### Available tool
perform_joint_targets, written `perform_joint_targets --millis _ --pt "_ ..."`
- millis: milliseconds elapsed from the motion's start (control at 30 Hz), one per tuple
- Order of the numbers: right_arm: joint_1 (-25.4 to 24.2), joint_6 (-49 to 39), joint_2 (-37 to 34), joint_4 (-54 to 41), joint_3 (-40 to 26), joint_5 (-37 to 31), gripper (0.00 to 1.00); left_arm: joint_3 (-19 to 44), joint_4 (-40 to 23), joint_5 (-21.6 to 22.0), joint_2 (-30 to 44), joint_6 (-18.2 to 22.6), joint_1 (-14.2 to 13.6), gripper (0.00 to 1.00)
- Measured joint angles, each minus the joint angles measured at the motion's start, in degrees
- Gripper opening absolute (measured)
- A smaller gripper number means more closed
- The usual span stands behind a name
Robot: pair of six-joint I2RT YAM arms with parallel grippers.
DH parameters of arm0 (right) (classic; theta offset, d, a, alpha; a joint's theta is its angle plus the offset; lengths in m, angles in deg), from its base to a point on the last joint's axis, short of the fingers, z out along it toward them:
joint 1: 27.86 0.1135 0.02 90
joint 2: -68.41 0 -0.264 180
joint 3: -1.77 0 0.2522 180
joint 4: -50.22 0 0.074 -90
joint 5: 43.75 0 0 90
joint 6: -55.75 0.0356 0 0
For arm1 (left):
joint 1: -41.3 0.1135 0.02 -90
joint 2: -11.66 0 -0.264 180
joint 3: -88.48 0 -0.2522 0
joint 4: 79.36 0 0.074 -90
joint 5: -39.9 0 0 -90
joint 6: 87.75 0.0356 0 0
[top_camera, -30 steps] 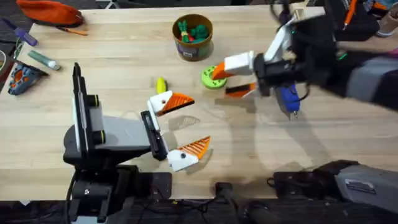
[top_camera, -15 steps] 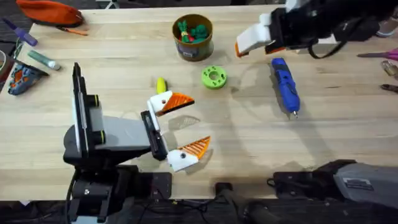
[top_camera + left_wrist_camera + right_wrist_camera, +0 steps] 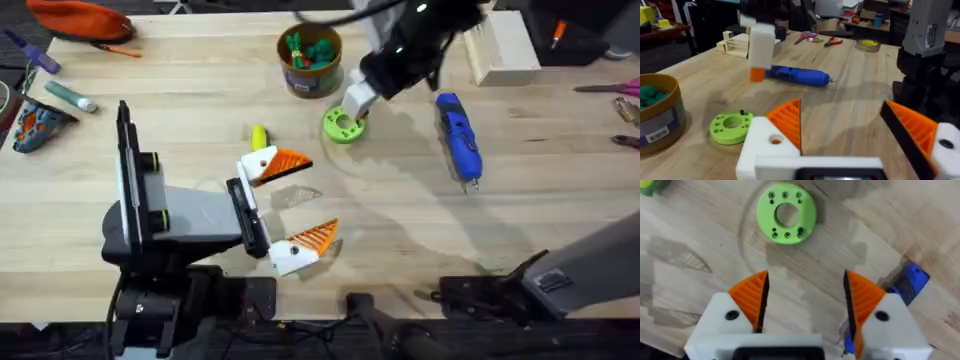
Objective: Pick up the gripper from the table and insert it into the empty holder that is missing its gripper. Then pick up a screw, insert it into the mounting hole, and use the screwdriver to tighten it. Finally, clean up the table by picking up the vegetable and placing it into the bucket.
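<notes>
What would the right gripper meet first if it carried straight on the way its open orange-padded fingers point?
Most likely the flat green plastic disc with a ring of small holes, which lies just ahead of the right gripper; the wooden table is directly under the fingers. Height above it is unclear.

Bucket (image 3: 311,61) at table's (image 3: 560,200) far middle, disc (image 3: 342,126) just in front-right, screwdriver (image 3: 459,137) further right, corn (image 3: 259,136) left of disc.

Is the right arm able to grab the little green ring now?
Probably yes. The right gripper hangs just above the green ring, jaws open. Bare table lies between them, and the blue screwdriver lies off to one side.
</notes>
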State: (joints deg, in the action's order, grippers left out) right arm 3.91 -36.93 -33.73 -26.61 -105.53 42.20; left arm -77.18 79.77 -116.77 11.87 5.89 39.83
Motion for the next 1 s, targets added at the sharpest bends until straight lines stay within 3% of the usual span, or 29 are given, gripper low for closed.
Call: perform_joint_targets --millis 333,1000 --pt "0.38 -0.68 -6.99 1.79 -0.04 -1.1 0.745 0.0 0.0 0.0 0.0 0.0 0.0 0.985" --pt "0.41 -0.8 -14.71 7.51 -0.07 -1.1 0.479 0.0 0.0 0.0 0.0 0.0 0.0 0.985"
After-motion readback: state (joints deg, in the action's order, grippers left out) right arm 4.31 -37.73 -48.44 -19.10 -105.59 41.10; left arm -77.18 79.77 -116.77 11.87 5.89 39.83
